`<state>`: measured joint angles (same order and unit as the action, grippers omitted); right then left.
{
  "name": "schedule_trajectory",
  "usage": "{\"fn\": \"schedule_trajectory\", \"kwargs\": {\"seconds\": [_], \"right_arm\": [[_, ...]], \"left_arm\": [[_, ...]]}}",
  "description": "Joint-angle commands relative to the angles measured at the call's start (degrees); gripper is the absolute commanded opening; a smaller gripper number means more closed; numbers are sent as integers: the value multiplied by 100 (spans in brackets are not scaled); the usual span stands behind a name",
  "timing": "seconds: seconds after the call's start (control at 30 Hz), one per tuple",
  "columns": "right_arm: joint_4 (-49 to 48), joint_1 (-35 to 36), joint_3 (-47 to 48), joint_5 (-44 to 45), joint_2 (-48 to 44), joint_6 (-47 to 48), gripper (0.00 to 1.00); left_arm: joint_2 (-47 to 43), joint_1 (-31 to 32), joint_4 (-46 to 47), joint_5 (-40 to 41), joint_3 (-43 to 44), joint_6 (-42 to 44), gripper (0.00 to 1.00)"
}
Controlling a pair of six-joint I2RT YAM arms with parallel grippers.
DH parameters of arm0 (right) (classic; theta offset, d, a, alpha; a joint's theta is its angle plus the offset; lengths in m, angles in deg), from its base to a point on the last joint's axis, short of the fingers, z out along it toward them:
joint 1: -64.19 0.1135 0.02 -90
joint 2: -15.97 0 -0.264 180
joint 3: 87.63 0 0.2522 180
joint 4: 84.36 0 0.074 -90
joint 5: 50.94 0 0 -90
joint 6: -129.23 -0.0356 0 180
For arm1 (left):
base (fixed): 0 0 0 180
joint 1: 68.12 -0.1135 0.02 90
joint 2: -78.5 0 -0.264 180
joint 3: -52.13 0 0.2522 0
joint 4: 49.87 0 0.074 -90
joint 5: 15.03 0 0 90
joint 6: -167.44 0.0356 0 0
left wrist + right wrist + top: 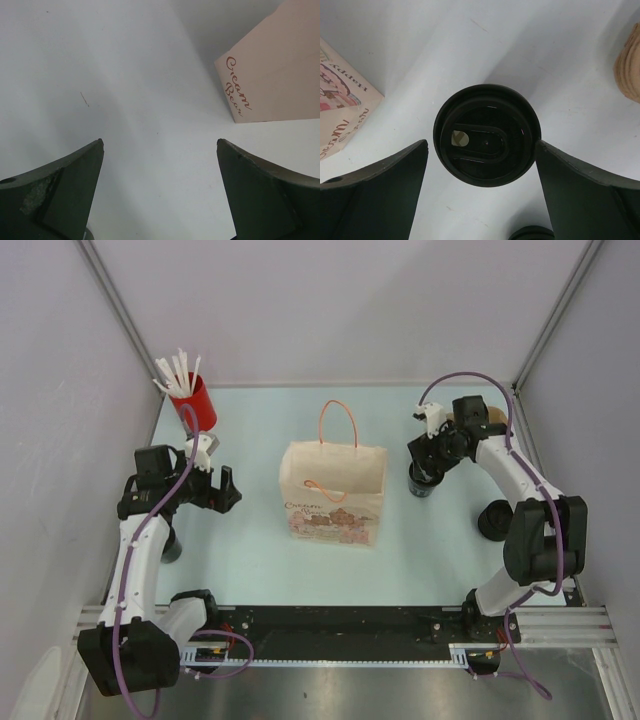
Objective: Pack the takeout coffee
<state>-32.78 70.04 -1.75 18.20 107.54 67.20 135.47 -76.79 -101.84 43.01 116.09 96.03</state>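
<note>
The takeout coffee [422, 481] is a small dark cup with a black sip lid, standing upright on the table right of the paper bag [335, 490]. My right gripper [426, 466] hovers over it, open. From the right wrist, the coffee's lid [486, 135] lies between the two fingers. The right finger's tip is at the lid's rim, and the left finger stands apart from it. My left gripper [225, 490] is open left of the bag, with only bare table between its fingers [160, 141].
A red cup of white straws [190, 395] stands at the back left. A squat black round piece [494, 520] sits near the right arm. A tan ridged object [627, 65] lies behind the right gripper. A dark round thing [171, 545] shows under the left arm.
</note>
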Motion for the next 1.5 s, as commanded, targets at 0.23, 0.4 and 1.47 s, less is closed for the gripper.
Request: {"fn": "schedule_trajectory", "kwargs": {"seconds": [0.23, 0.4, 1.47], "right_arm": [[94, -5, 22, -85, 19, 104, 79], [102, -5, 30, -32, 19, 113, 66], [-12, 75, 30, 320, -69, 16, 57]], "left_arm": [[-55, -74, 130, -170, -62, 110, 99], [-81, -82, 130, -170, -62, 101, 99], [-90, -135, 121, -205, -62, 110, 99]]}}
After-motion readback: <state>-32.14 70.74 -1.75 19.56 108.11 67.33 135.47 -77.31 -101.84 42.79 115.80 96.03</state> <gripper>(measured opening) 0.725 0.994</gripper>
